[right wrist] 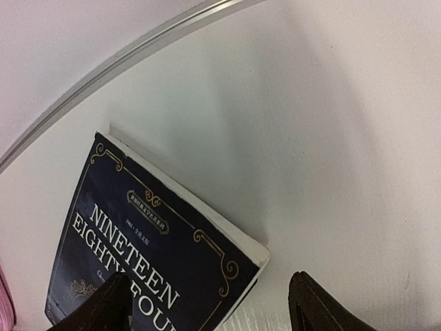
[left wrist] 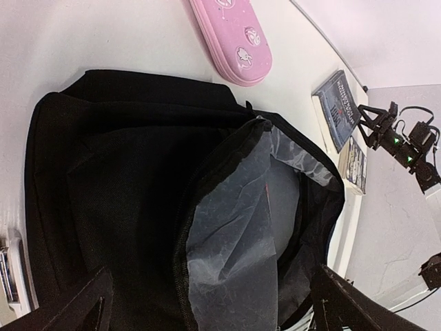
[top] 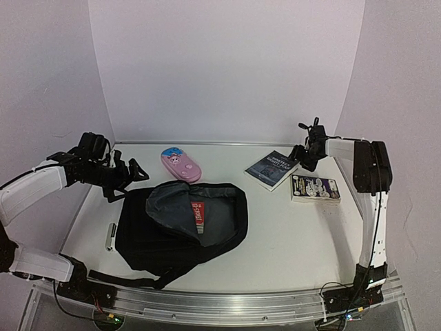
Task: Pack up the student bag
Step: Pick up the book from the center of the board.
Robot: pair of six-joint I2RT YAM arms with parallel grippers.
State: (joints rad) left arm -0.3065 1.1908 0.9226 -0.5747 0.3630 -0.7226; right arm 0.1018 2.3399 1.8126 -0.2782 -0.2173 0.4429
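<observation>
Showing overhead only: student bag (top: 141, 238) strap (top: 138, 279)

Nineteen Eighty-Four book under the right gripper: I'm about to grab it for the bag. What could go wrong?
1. The right gripper stands open over only one corner of the dark blue book, which lies flat; closing there may pinch the cover or shove it away.
2. A second book lies close beside it and could get knocked.
3. The mouth of the student bag sags, and the open left gripper holds nothing, so the book may snag on the rim.
</observation>
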